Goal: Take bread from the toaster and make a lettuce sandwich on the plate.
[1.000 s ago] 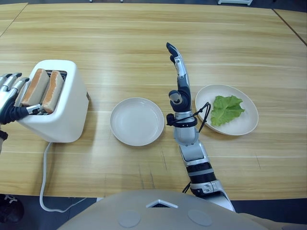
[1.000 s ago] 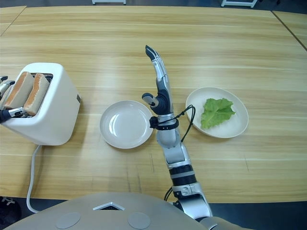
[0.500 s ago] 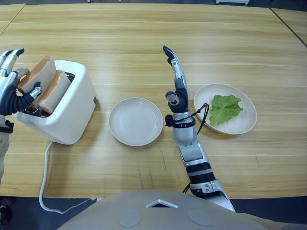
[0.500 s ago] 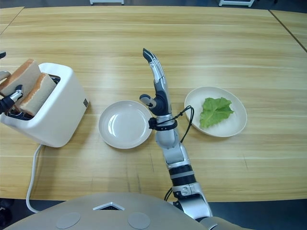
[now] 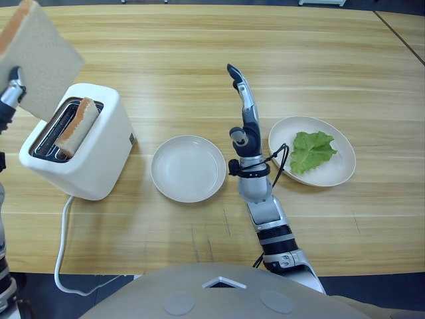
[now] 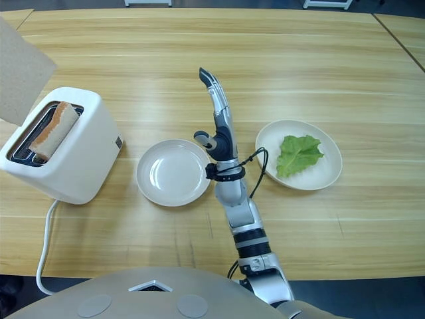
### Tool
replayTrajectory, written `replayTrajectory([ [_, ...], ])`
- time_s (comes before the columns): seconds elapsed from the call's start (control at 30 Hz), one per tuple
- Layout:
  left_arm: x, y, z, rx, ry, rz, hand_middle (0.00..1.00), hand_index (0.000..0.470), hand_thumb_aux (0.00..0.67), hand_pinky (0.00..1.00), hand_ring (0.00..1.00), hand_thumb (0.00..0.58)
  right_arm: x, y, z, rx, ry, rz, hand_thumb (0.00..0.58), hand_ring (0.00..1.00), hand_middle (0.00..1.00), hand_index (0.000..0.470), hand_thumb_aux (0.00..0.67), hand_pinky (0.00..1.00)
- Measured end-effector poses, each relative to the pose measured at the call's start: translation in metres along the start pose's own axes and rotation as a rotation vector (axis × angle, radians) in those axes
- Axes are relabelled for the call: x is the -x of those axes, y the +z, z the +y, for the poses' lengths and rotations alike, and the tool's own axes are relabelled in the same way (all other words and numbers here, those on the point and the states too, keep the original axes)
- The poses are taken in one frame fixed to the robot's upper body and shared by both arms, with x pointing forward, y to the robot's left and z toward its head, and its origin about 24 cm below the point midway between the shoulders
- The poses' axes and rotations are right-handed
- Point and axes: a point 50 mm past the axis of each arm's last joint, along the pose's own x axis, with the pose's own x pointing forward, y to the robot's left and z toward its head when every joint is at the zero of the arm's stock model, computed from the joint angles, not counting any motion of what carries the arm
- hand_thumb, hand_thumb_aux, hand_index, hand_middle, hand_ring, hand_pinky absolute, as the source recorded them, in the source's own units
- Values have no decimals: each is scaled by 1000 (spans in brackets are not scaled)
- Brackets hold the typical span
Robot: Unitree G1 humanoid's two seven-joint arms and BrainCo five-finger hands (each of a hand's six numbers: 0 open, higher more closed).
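At the far left, above the toaster, the left hand pinches the lower corner of a raised bread slice. The left eye view catches the slice's brown crust edge and the fingers on it, while the right eye view gives its pale, porous face. A second slice stands in the right slot of the white, rounded toaster. Right of it lies a smooth, round empty plate. Beyond that plate stands the right hand, upright, fingers straight and pressed together, holding nothing. Crinkled lettuce lies on the lettuce plate, on the wood-grain table.
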Motion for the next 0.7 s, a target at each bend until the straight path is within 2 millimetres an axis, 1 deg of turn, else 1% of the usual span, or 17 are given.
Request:
replayTrajectory([
  [0.07,-3,8,-3,143,-6,-13,0,470,670,0,0,580,0,0,-1,1,-9,-1,0,0,0,0,0,0],
  [0.17,-9,23,-17,407,-71,-37,0,470,670,0,0,580,-2,0,-7,10,-35,-5,0,0,0,0,0,0],
  [0.2,-9,30,-29,517,-121,-42,0,470,670,0,0,580,-4,0,-10,17,-45,-13,0,0,0,0,0,0],
  [0.23,-10,36,-38,590,-165,-43,0,470,670,0,0,580,-5,0,-13,24,-56,-17,0,0,0,0,0,0],
  [0.27,-11,45,-54,689,-227,-44,0,470,670,0,0,580,-7,0,-17,35,-66,-21,0,0,0,0,0,0],
  [0.3,-9,52,-65,733,-278,-45,0,470,670,0,0,580,-9,0,-19,40,-72,-28,0,0,0,0,0,0],
  [0.33,-9,59,-82,772,-353,-46,0,470,670,0,0,580,-10,-1,-24,54,-82,-29,0,0,0,0,0,0],
  [0.37,-7,63,-95,778,-419,-42,0,470,670,0,0,580,-10,-1,-27,63,-90,-32,0,0,0,0,0,0],
  [0.4,-3,65,-115,772,-516,-26,0,470,670,0,0,580,-12,-1,-31,73,-101,-34,0,0,0,0,0,0],
  [0.47,10,64,-150,771,-688,35,0,470,670,0,0,580,-13,-2,-35,89,-111,-39,0,0,0,0,0,0],
  [0.53,19,66,-170,778,-786,53,0,470,670,0,0,580,-13,-3,-37,95,-116,-38,0,0,0,0,0,0],
  [0.6,34,66,-191,776,-912,79,0,470,670,0,0,580,-13,-2,-37,94,-116,-42,0,0,0,0,0,0],
  [0.7,48,65,-208,728,-1000,100,0,470,670,0,0,580,-13,-2,-36,99,-110,-44,0,0,0,0,0,0],
])
